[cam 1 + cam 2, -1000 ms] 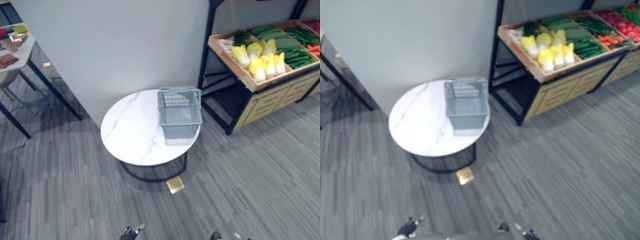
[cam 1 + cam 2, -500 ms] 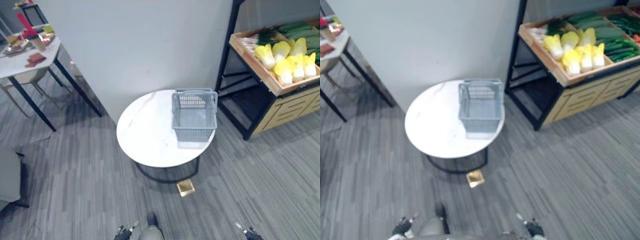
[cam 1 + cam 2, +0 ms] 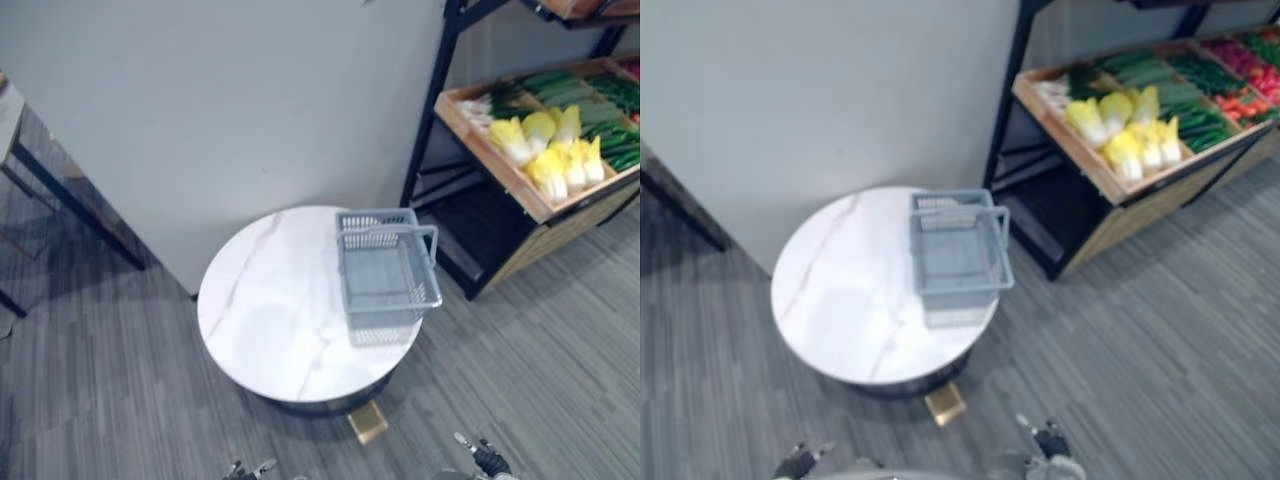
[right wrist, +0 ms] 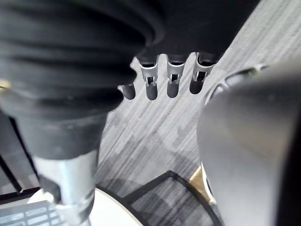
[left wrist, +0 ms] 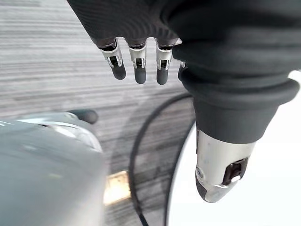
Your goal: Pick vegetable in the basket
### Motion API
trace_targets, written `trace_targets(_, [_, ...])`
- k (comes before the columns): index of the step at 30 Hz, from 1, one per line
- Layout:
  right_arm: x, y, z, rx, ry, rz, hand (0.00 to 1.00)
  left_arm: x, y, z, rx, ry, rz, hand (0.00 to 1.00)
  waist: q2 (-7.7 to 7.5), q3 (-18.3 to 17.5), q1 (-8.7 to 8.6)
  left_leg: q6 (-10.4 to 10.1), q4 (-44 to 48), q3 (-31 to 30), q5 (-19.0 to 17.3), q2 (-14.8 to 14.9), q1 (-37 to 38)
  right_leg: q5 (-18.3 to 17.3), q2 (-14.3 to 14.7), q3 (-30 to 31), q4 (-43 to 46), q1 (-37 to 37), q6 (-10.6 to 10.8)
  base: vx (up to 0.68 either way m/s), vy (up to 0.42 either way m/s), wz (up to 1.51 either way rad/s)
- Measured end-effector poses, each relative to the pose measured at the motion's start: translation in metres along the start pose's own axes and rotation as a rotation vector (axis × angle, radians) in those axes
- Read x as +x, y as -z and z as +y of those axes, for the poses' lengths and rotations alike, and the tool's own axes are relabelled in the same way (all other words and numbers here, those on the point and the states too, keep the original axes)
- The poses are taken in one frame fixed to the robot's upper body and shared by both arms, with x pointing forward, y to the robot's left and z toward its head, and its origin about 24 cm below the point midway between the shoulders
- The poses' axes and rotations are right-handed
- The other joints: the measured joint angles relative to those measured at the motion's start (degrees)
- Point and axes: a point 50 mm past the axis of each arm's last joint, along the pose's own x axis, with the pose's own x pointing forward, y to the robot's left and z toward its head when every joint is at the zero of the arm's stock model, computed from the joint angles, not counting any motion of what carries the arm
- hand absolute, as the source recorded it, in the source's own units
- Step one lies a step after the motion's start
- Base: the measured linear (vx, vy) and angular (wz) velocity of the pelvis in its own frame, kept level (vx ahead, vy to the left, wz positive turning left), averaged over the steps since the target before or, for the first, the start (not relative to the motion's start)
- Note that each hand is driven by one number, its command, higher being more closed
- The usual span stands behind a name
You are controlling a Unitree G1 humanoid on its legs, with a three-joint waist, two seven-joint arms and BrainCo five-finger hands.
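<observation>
An empty grey plastic basket (image 3: 386,270) stands on the right part of a round white marble table (image 3: 270,320). Vegetables lie in a wooden shelf tray (image 3: 478,138) to the right: yellow-white cabbages (image 3: 548,152), green cucumbers (image 3: 1200,115) and red ones (image 3: 1243,100) farther back. My left hand (image 5: 137,60) hangs low by my side, fingers straight, holding nothing. My right hand (image 4: 171,76) hangs the same way, also holding nothing. Both hands show at the bottom edge of the eye views, left hand (image 3: 246,468) and right hand (image 3: 482,458), well short of the table and the shelf.
A grey wall (image 3: 250,100) rises right behind the table. The shelf's black metal frame (image 3: 432,110) stands between table and vegetables. A dark table leg (image 3: 70,200) crosses the far left. A small brass plate (image 3: 367,422) lies on the grey carpet by the table's base.
The whole picture has shifted, so the camera moved: the table and basket now look closer and larger. Both hands still hang low at the bottom edge.
</observation>
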Motion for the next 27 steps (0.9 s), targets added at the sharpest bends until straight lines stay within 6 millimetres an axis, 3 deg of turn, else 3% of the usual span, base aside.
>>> trace_targets(2, [0.0,-0.003,0.001,-0.007,-0.004,-0.012,0.0,0.001,-0.004,-0.001,-0.008,-0.002,-0.012,0.0,-0.88,0.2,-1.14,-0.3,1.0,-0.1,-0.2,-0.1,0.1,0.2,3.2,-3.6,-15.0,-0.4,-0.2,0.21,-0.261,0.15])
trace_targets(3, [0.0,0.002,0.0,-0.011,-0.003,0.01,0.0,0.003,-0.011,-0.001,-0.005,0.001,-0.037,0.0,-3.36,1.2,-1.13,-1.7,1.0,-0.5,-0.9,-2.1,0.9,5.4,4.1,-3.9,-26.9,2.2,-3.1,0.21,-0.241,0.1])
trace_targets(4, [0.001,-0.003,-0.011,-0.006,0.033,0.004,0.0,0.0,-0.002,-0.016,-0.004,0.037,-0.008,0.0,-0.3,1.7,-0.59,-3.0,-1.0,-1.3,-1.6,-0.6,1.2,7.2,7.0,-4.9,-29.8,3.6,-2.9,0.16,-0.138,0.08])
trace_targets(6, [0.002,-0.007,-0.019,-0.004,0.061,-0.005,0.0,-0.002,0.004,-0.026,-0.022,0.056,0.007,0.0,1.18,2.3,-0.66,-3.1,-3.9,-1.8,-0.9,-1.8,0.3,7.2,8.8,-5.0,-31.3,3.9,-2.9,0.1,-0.071,0.0])
trace_targets(9, [0.002,-0.005,-0.012,0.022,0.059,-0.003,0.0,-0.001,0.003,-0.023,-0.069,0.029,0.008,0.0,0.51,2.3,-0.6,-3.4,-6.1,-2.4,1.2,-1.5,0.9,7.0,9.7,-5.2,-31.2,4.4,-3.1,0.04,-0.052,0.19])
trace_targets(14, [-0.002,0.009,-0.01,0.036,0.057,0.032,0.0,0.0,0.0,-0.019,-0.121,0.001,-0.001,0.0,-1.43,1.6,0.27,-3.7,-7.0,-5.5,1.5,-2.5,0.9,7.5,9.6,-7.3,-35.6,8.2,-2.5,-0.03,0.03,0.38])
trace_targets(17, [-0.005,0.016,-0.014,0.033,0.065,0.05,0.0,-0.001,0.005,-0.015,-0.139,-0.015,0.008,0.0,-1.35,0.6,0.68,-3.1,-5.5,-7.5,1.0,-3.0,-0.5,7.6,9.0,-8.6,-36.6,9.1,-1.9,-0.02,0.066,0.38])
trace_targets(20, [-0.003,0.011,-0.013,0.024,0.06,0.038,0.0,-0.001,0.0,-0.014,-0.154,-0.022,-0.012,0.0,-1.78,0.7,0.61,-2.7,2.6,-10.7,0.2,-3.5,-6.7,7.4,7.6,-9.1,-37.6,8.8,-1.6,-0.05,0.057,0.42])
trace_targets(21, [-0.003,0.009,-0.019,0.023,0.075,0.032,0.0,-0.001,0.0,-0.016,-0.151,-0.014,-0.013,0.0,-1.1,1.0,0.58,-2.7,2.7,-12.4,0.2,-3.4,-7.4,7.5,7.3,-9.1,-38.0,8.8,-1.6,-0.08,0.048,0.55])
trace_targets(23, [-0.001,-0.001,-0.029,0.025,0.104,0.002,0.0,-0.001,0.001,-0.018,-0.155,-0.014,-0.009,0.0,-0.56,1.1,0.84,-2.0,0.3,-10.8,-0.3,-3.2,-7.2,7.8,7.1,-9.9,-38.5,8.7,-1.3,-0.05,0.086,0.3])
trace_targets(24, [0.001,-0.016,-0.032,0.031,0.124,-0.054,0.0,-0.002,0.003,-0.018,-0.171,-0.028,-0.007,0.0,-0.29,1.1,0.94,-1.8,-0.4,-8.4,-0.3,-3.0,-6.9,8.0,6.8,-9.9,-38.5,8.4,-1.1,-0.03,0.104,-0.03])
trace_targets(26, [0.002,-0.055,-0.034,-0.007,0.136,-0.202,0.0,-0.003,0.006,-0.015,-0.158,-0.049,-0.003,0.0,-0.42,0.9,0.92,-2.0,-2.9,-6.2,0.9,-3.9,-6.5,9.0,6.4,-8.4,-39.0,6.8,-0.3,-0.03,0.103,-0.31])
trace_targets(27, [0.001,-0.091,-0.036,-0.083,0.145,-0.326,0.0,-0.003,0.005,-0.014,-0.123,-0.052,-0.015,0.0,-0.12,0.5,0.84,-1.8,-4.0,-5.0,1.3,-4.6,-7.1,10.5,6.4,-7.2,-40.4,5.4,-0.2,-0.03,0.103,-0.5])
